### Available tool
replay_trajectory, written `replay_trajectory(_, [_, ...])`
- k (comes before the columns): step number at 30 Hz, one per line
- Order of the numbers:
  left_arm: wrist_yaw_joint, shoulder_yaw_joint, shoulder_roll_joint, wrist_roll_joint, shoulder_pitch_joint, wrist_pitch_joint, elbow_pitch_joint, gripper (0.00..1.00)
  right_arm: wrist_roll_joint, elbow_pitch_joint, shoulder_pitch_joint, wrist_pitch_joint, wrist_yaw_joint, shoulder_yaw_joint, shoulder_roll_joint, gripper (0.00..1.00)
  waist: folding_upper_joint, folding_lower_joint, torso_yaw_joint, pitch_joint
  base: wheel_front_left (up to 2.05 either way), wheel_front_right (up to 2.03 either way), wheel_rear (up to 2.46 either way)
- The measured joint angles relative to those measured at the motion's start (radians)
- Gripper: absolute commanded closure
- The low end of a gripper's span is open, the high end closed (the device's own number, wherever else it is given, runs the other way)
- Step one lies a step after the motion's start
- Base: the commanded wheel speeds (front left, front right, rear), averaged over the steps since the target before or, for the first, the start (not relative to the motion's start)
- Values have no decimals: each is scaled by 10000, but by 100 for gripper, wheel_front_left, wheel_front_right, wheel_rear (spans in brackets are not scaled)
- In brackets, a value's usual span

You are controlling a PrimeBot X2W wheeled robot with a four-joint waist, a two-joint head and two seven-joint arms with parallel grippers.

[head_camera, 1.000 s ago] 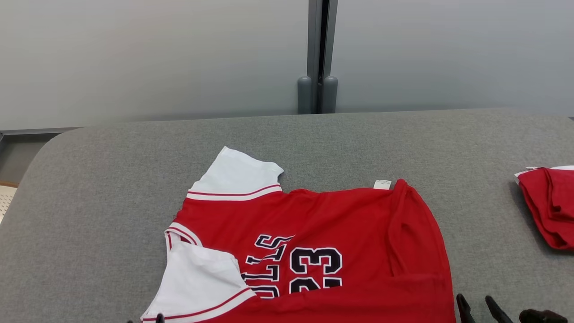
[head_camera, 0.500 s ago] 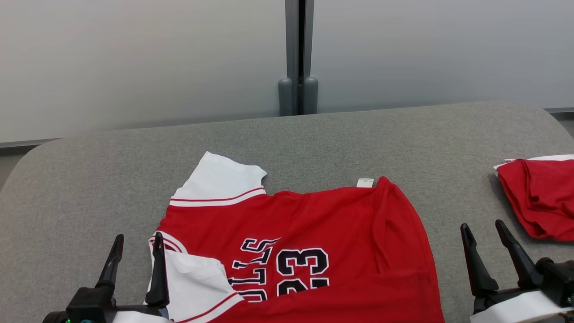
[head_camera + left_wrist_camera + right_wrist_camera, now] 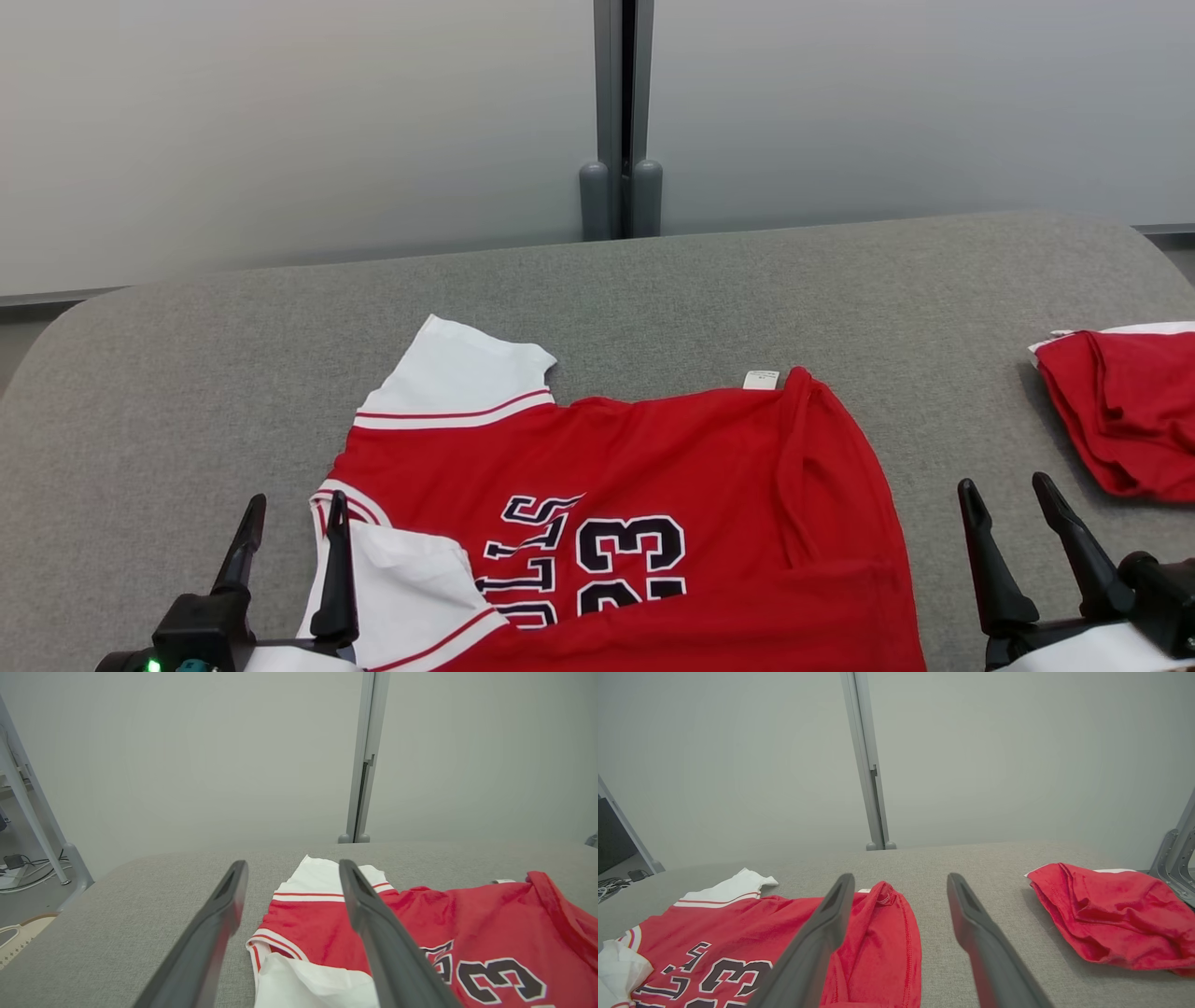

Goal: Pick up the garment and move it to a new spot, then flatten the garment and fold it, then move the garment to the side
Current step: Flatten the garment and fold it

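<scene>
Pale grey wall panels, split by a vertical grey post (image 3: 624, 112), rise behind a desk (image 3: 653, 289) covered in grey cloth with rounded far corners. The garment, a red jersey (image 3: 653, 467), lies spread on the desk between the two pincers and reaches past their fingertips towards the wall. Its black-and-white "23" and part of a word face up. One white sleeve (image 3: 457, 373) with a red stripe points away beyond the left pincer, and a second white sleeve (image 3: 401, 588) lies crumpled just right of that pincer. A small white label (image 3: 761, 380) sticks out at the jersey's far edge, and from there a raised fold of red cloth runs back towards the right pincer.

The left pincer (image 3: 296, 504) stands wide and holds nothing. Its right finger crosses the striped neck edge of the jersey in the head view, but it is well above the cloth. Its left finger is over bare desk.

The right pincer (image 3: 1005, 485) is also spread wide and empty, over bare desk just right of the jersey's edge. Farther to its right, well apart from the jersey, lies a second red garment (image 3: 1120, 411), bunched, with a white strip at its far side.
</scene>
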Motion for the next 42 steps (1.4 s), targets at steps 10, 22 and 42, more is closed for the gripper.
replay_trajectory(10, [-209, -299, -44, -52, -565, 31, 293, 0, -23, -186, -12, 127, 0, -46, 38, 0, 0, 0, 36, 334, 0, 0, 0])
replay_trajectory(22, [-1337, -715, -405, -347, -5211, 512, 3536, 0, 353, -201, -1292, -13, 0, 412, -217, 0, 0, 0, -194, 2138, 0, 0, 0])
replay_trajectory(42, [-1918, -207, 301, -1001, -10754, 1873, 11486, 0, 1129, 1450, -2915, -917, -2, 1574, -372, 0, 0, 0, -2039, 4203, 0, 0, 0])
